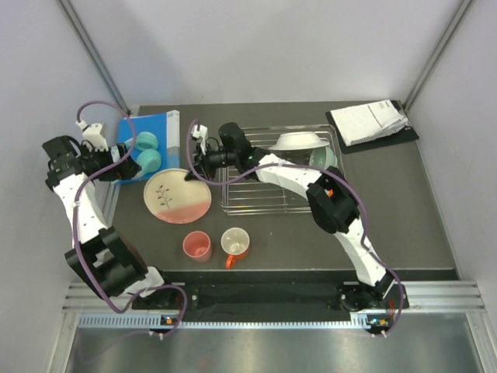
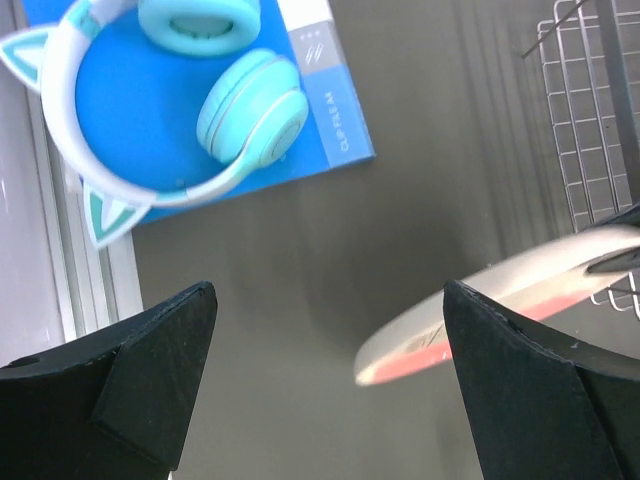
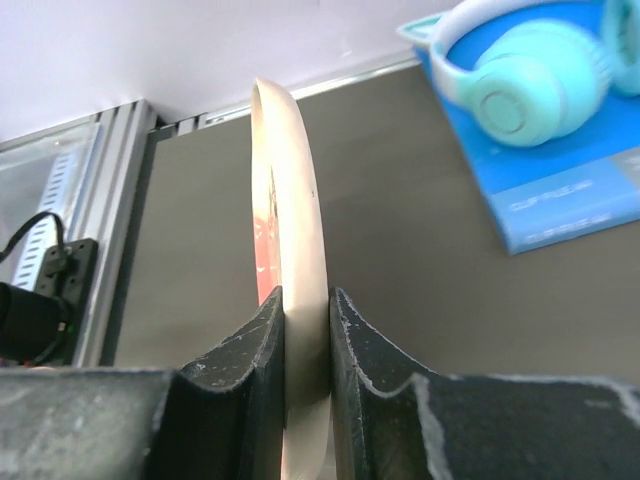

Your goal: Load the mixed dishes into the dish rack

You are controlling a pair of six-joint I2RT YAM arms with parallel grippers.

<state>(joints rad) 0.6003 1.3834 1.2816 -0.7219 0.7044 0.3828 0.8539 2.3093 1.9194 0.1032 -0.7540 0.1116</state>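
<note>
The cream-and-pink plate (image 1: 177, 196) with the twig motif is left of the dish rack (image 1: 264, 198). My right gripper (image 1: 192, 175) is shut on its far rim, and the right wrist view shows the rim (image 3: 290, 180) pinched edge-on in that gripper (image 3: 305, 300). In the left wrist view the plate (image 2: 470, 305) looks tilted off the table. My left gripper (image 1: 123, 169) is open and empty (image 2: 330, 290), left of the plate. A white shallow bowl (image 1: 299, 141) and a mint-green bowl (image 1: 326, 158) sit in the rack. The pink cup (image 1: 197, 245) and orange mug (image 1: 235, 242) stand in front. The orange bowl is out of view.
A blue book (image 1: 159, 128) with teal headphones (image 1: 147, 154) on it lies at the back left, close to my left gripper. White papers on a black board (image 1: 373, 123) lie at the back right. The rack's left edge (image 2: 590, 130) shows in the left wrist view.
</note>
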